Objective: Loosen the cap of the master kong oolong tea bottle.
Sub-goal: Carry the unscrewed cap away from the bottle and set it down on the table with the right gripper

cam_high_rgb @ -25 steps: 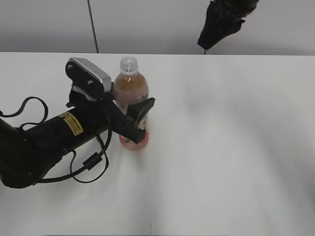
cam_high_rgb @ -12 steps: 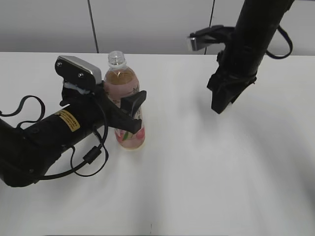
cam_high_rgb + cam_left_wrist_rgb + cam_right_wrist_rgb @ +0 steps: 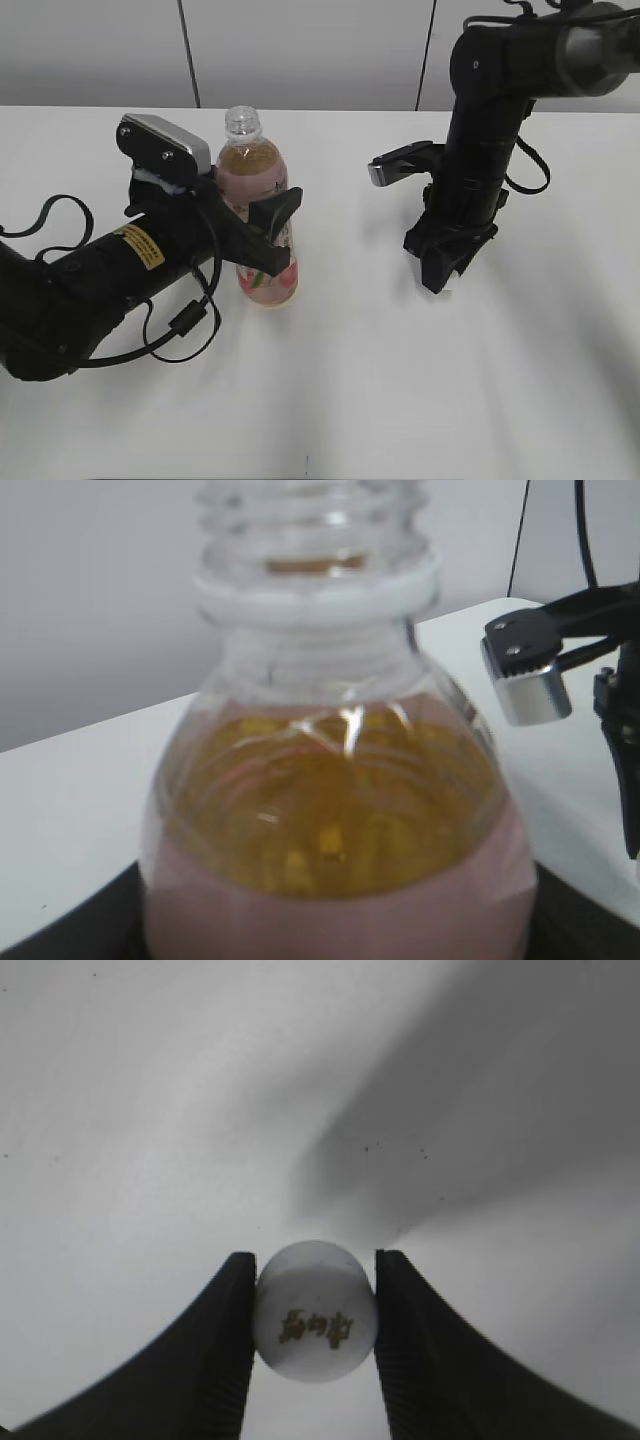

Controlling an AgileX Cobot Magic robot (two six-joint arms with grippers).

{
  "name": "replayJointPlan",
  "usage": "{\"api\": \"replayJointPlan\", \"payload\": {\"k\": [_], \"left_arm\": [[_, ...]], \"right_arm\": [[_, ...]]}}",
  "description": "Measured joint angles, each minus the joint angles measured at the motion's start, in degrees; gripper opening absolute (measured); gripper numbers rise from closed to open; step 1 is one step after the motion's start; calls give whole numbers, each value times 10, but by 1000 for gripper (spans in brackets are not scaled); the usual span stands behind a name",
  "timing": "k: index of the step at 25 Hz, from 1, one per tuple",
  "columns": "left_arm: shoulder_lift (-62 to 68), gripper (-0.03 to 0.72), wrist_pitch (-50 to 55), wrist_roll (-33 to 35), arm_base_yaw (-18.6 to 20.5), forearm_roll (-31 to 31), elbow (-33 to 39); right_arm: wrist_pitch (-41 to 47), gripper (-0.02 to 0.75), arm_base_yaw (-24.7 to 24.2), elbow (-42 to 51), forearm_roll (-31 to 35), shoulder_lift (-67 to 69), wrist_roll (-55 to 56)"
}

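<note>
The master kong oolong tea bottle point(image 3: 256, 178) stands upright on the white table, its threaded neck point(image 3: 242, 120) open with no cap on it. My left gripper point(image 3: 266, 238) is shut on the bottle's pink-labelled body. In the left wrist view the bottle point(image 3: 330, 810) fills the frame, with amber tea and a bare neck. My right gripper point(image 3: 441, 274) points down at the table, right of the bottle. In the right wrist view it point(image 3: 315, 1260) is shut on the white cap point(image 3: 315, 1310), which shows small gold characters and is held close above the table.
The white table point(image 3: 340, 400) runs to a grey wall at the back. The right arm's wrist camera point(image 3: 393, 166) juts out toward the bottle and also shows in the left wrist view point(image 3: 527, 676). A black cable loops by the left arm point(image 3: 185, 330).
The right arm has come down from the upper back to the table, right of the bottle. The left arm with the bottle shifted slightly left, then stayed still.
</note>
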Motion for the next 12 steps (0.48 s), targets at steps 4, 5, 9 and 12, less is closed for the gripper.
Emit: {"api": "replayJointPlan", "payload": {"k": [4, 5, 9, 12], "left_arm": [[0, 441, 0, 0, 0, 7, 0], [2, 441, -1, 0, 0, 9, 0], [16, 441, -17, 0, 0, 22, 0], [23, 441, -31, 1, 0, 32, 0]], "right_arm": [[-12, 274, -1, 0, -1, 23, 7], [-16, 280, -1, 0, -1, 27, 11], [-25, 326, -1, 0, -2, 29, 18], [-28, 392, -1, 0, -2, 30, 20]]}}
